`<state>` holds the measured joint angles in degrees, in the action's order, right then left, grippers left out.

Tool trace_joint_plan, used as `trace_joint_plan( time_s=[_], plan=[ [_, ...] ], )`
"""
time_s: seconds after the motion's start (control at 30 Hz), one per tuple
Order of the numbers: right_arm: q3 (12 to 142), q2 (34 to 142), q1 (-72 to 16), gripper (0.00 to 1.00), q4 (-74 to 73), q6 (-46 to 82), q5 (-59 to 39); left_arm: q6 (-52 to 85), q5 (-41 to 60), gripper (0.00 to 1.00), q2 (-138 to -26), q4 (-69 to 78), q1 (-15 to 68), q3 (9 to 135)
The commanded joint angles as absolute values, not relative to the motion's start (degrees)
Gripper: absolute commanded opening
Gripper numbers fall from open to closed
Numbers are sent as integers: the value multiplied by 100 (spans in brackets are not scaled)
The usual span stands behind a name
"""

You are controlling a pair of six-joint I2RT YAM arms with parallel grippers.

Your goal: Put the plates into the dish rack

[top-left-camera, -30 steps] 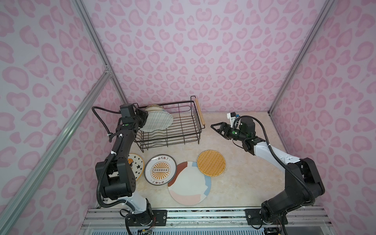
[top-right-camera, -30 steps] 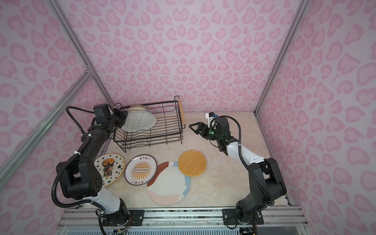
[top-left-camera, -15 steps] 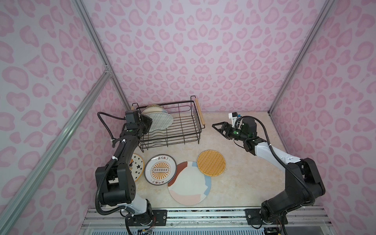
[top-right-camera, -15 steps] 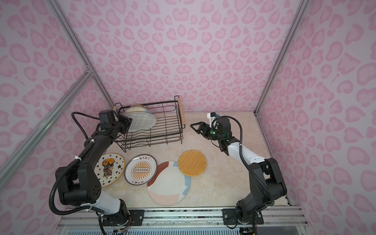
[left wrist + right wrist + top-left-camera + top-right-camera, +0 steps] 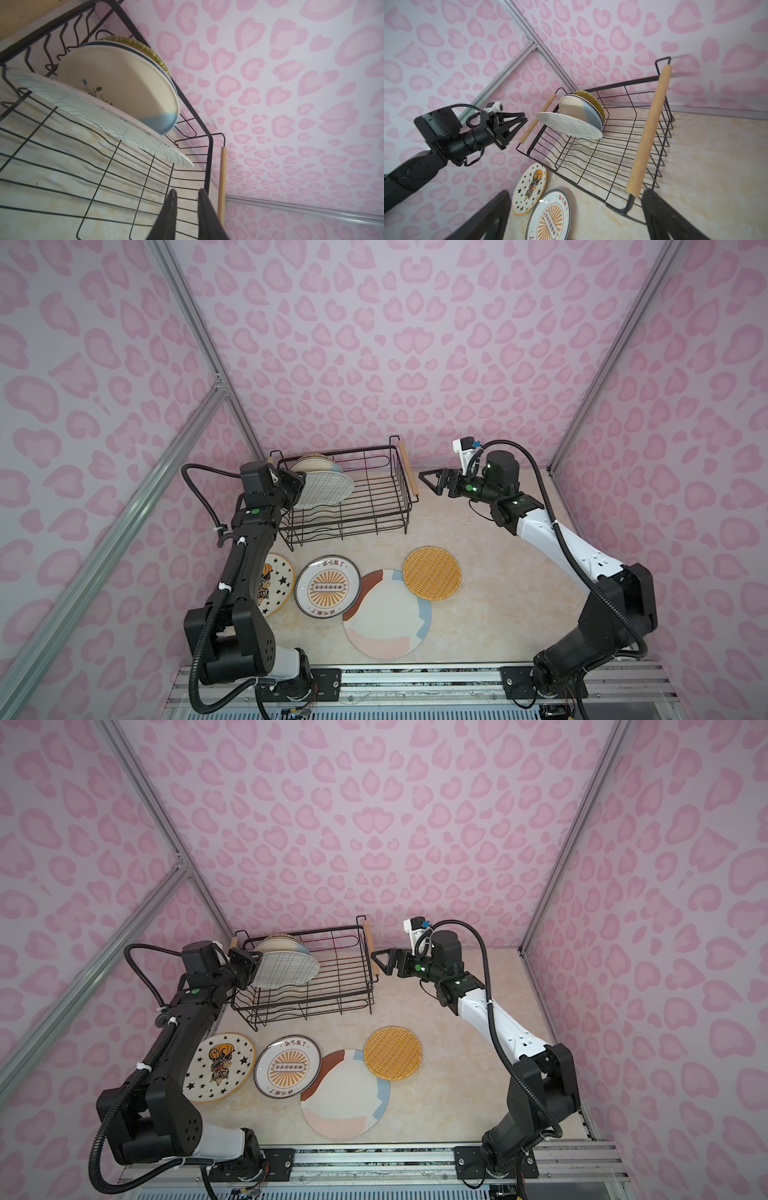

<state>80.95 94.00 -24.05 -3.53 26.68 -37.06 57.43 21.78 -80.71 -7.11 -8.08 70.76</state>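
reach marks both arms: the left arm climbs from its base at the near edge, runs long and straight toward the back, and bends at the wrist so the left gripper lies level, aimed across the left end of the dish rack. its fingers stand a narrow gap apart with nothing between them, tips just beside the edge of the grid plate; the right wrist view shows them clear of it. the right arm, black at the joints with a white shell on the forearm, angles back and inward, and the right gripper points level at the rack's right wooden handle, near it but apart, jaws spread wide and empty. the rack is a black wire basket at the back left of the beige marbled table, with wavy floor wires and a round pale wood bar at each end. four plates stand in its back left corner: the grid plate, glossy white with thin crossing lines, leans tilted on a cream plate with a blue patch, and behind that show a dark-rimmed plate and the ribbed rim of a yellow-green plate. four more lie flat on the table in front: star plate, sunburst plate, large pastel plate, and orange woven plate overlapping the pastel one's edge.
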Motion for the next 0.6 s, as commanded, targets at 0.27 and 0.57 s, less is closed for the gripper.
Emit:
trace_joint_plan(
  time_s=[0.27,0.57],
  plan=[
    [10011,11024,-3310,96,307,-746,-3252,3514,2262,66,-6233,-2871,-1301,6735],
    [12354,13056,-3616,73,758,-1748,-3783,3021,2560,97,-4794,-2914,-1301,5476]
  ],
)
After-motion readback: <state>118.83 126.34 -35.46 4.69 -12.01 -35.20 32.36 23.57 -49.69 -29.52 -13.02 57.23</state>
